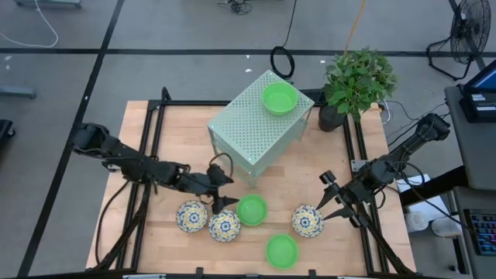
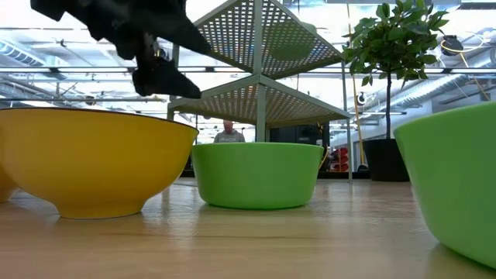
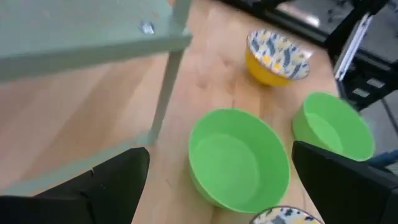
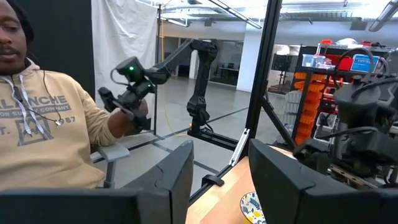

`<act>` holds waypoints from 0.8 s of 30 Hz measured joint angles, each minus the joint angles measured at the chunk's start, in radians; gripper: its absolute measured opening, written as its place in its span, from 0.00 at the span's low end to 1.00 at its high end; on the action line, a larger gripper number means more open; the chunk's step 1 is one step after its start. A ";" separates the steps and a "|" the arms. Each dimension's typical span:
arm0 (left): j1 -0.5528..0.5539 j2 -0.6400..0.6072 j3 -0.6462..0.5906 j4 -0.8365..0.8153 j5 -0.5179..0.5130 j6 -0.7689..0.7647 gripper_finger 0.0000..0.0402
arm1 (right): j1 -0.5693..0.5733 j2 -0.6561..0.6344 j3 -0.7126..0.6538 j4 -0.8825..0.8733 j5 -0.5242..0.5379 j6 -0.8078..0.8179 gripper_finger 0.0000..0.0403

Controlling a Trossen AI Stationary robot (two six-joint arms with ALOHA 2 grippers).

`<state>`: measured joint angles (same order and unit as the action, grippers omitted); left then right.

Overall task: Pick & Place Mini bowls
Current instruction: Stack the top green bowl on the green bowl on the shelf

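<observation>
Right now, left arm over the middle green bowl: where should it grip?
On the rim. The green bowl sits upright and open, so come straight down with the left gripper, one finger inside, one outside. Probably use the rim arc away from the floral bowl, which sits close alongside.

Legible text: one item only, right wrist view. Person's tan hoodie (image 4: 43,146) carries dark printed lettering across the chest, partly cut off by the frame edge and by folds. Readable part of upper line: "LANCHE"; lower line ends in the digits "987". A smaller line between them appears to include "SUPPLY"; its remaining characters cannot be made out. No readable labels, brands, numbers or signs in the high, low or left wrist views.
</observation>
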<state>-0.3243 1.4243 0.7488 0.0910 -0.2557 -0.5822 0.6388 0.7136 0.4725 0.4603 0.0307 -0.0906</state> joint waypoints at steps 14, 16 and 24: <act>0.084 0.252 0.039 -0.025 0.145 -0.093 0.99 | 0.000 0.000 0.000 0.001 0.002 -0.006 0.35; 0.096 0.263 0.039 -0.019 0.151 -0.093 0.99 | 0.000 0.000 0.000 0.001 0.002 -0.007 0.35; 0.109 0.279 0.039 -0.096 0.151 -0.110 0.99 | 0.000 0.000 0.001 0.000 0.002 -0.001 0.35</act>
<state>-0.2153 1.7031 0.7883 -0.0053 -0.1046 -0.6921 0.6385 0.7139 0.4730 0.4603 0.0330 -0.0915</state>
